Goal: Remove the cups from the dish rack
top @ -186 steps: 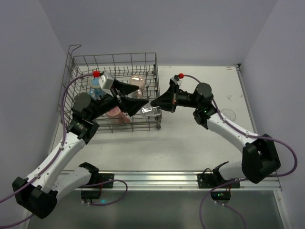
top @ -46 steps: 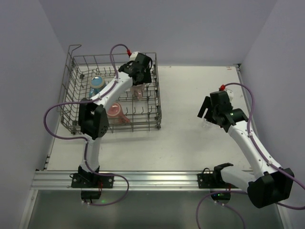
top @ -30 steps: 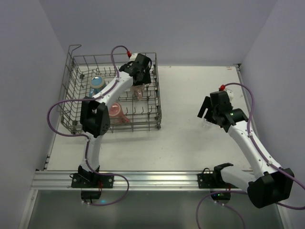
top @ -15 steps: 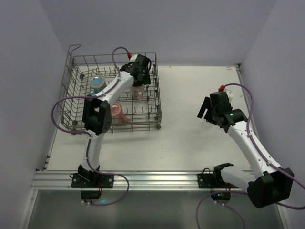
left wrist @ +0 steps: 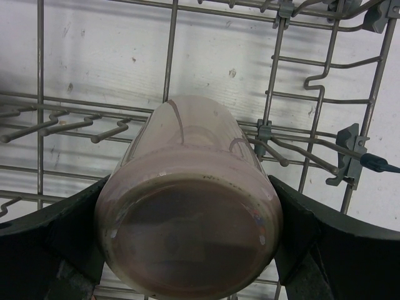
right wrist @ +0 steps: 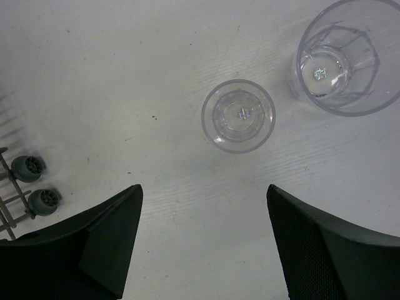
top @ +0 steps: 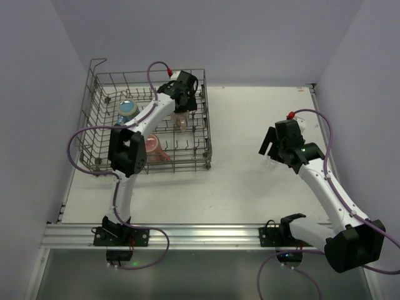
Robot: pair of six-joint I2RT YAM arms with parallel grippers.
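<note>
The dish rack [top: 94, 125] is a grey wire basket at the back left. My left gripper [top: 182, 111] reaches down into its far right corner. In the left wrist view its fingers [left wrist: 75, 231] press both sides of an upside-down pale pink-cream cup [left wrist: 194, 144], so my left gripper [left wrist: 187, 187] is shut on it. A translucent red mug [top: 153, 147] and a blue-topped cup [top: 127, 109] lie elsewhere in the rack. My right gripper [right wrist: 203, 194] hangs open over the table, just short of a small clear glass [right wrist: 238, 116] and a larger clear tumbler [right wrist: 347, 56], both upright.
Upright wire prongs [left wrist: 294, 156] and the rack's floor wires [left wrist: 169, 56] surround the pink cup closely. The rack's corner feet [right wrist: 37, 184] show at the left edge of the right wrist view. My right arm [top: 325, 187] stretches over the white table [top: 237, 187].
The left jaws have come together onto the pink-cream cup. The left arm has moved across and down into the rack; the right arm has moved across and down over the table.
</note>
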